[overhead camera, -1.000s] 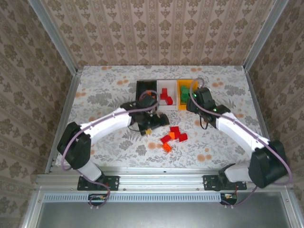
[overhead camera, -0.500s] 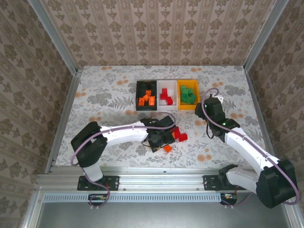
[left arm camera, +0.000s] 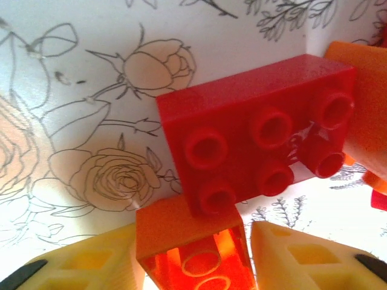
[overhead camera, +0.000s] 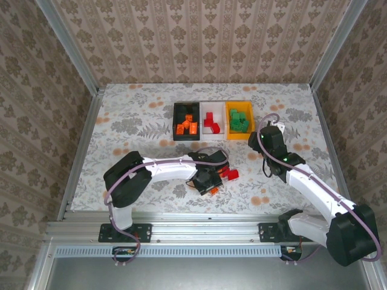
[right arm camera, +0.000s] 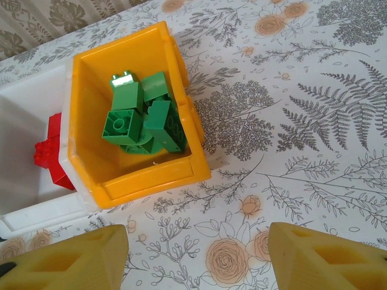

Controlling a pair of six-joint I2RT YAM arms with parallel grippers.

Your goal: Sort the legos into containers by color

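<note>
Left hand [left arm camera: 195,232] closing on orange brick [left arm camera: 184,244], half out of frame

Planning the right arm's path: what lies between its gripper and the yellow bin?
In the right wrist view, bare flowered tabletop lies between the right gripper and the yellow bin.

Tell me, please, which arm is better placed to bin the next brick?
Left. The left pincer is down at the loose pile, fingers flanking an orange brick. The right pincer hangs open beside the yellow bin, apart from the pile.
</note>
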